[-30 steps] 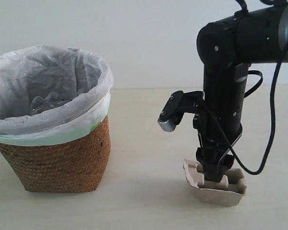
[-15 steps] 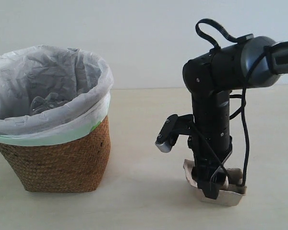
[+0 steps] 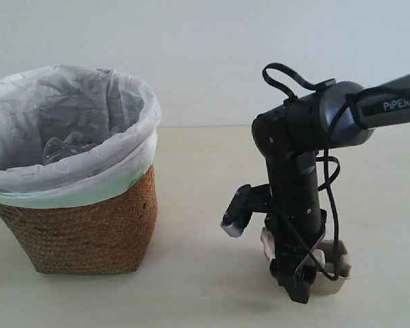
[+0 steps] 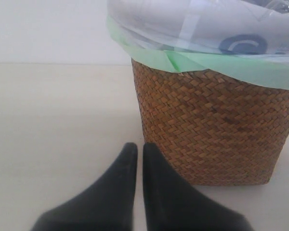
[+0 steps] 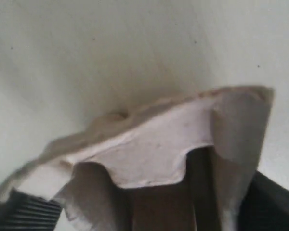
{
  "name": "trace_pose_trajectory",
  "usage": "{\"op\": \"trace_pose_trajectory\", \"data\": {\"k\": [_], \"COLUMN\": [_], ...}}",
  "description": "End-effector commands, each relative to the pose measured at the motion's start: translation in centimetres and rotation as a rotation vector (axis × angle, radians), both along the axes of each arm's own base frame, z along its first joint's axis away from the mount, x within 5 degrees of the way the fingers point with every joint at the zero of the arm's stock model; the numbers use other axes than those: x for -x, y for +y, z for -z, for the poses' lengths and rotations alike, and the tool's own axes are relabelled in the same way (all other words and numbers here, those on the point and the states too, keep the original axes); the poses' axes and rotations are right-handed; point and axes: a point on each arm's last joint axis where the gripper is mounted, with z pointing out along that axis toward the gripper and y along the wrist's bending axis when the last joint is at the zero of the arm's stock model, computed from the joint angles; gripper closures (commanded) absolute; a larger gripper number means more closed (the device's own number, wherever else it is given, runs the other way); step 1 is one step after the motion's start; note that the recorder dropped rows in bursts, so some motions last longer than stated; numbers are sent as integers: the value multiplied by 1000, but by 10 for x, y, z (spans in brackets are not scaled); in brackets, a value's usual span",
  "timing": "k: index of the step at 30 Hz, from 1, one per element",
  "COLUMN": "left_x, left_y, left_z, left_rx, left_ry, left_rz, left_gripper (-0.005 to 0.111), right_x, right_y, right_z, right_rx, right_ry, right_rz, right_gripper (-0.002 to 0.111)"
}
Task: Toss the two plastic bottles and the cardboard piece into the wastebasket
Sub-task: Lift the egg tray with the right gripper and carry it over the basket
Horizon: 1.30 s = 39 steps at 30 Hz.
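Tabletop [image 3: 191,205]: right gripper [image 3: 299,285] lower over cardboard piece [image 3: 267,246]

Pale table [image 3: 205,157]: wastebasket [image 3: 89,225] left, cardboard piece [image 5: 154,144] right, well apart.

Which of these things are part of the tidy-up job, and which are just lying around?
Part of the job:
wicker basket
clear plastic inside it, apparently a bottle
cardboard tray

Just there:
table
wall
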Motion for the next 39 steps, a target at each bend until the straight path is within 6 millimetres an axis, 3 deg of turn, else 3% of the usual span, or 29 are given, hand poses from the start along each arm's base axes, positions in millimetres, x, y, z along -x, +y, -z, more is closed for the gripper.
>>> {"op": "trace_pose_trajectory", "data": {"k": [1, 4, 5, 11, 14, 19, 24, 33, 39], "left_x": [0, 0, 0, 0, 0, 0, 0, 0, 0], "left_y": [0, 0, 0, 0, 0, 0, 0, 0, 0], "left_z": [1, 1, 1, 1, 1, 1, 1, 1, 1], "left_rx": [0, 0, 0, 0, 0, 0, 0, 0, 0], "left_ry": [-3, -3, -3, -3, -3, -3, -3, -3, -3], "left_rz": [-4, -4, -4, -4, -4, -4, -4, -4, -4], "left_gripper": [103, 103, 103, 103, 103, 103, 103, 103, 103], "right_x": [-2, 1, 1, -12, -21, -33, -39, -43, -38], "right_y": [0, -2, -2, 5, 10, 4, -35, -134, -185], "right_z": [2, 1, 0, -31, -63, -121, -157, -179, -185], "right_rx": [0, 25, 32, -24, -123, -368, -436, -264, -148], "right_ry": [-11, 22, 28, -104, -255, -525, -617, -672, -691], "right_rz": [-17, -12, 0, 83, 172, 496, 765, 993, 1097], "right_gripper": [65, 105, 107, 107, 107, 107, 107, 107, 107]}}
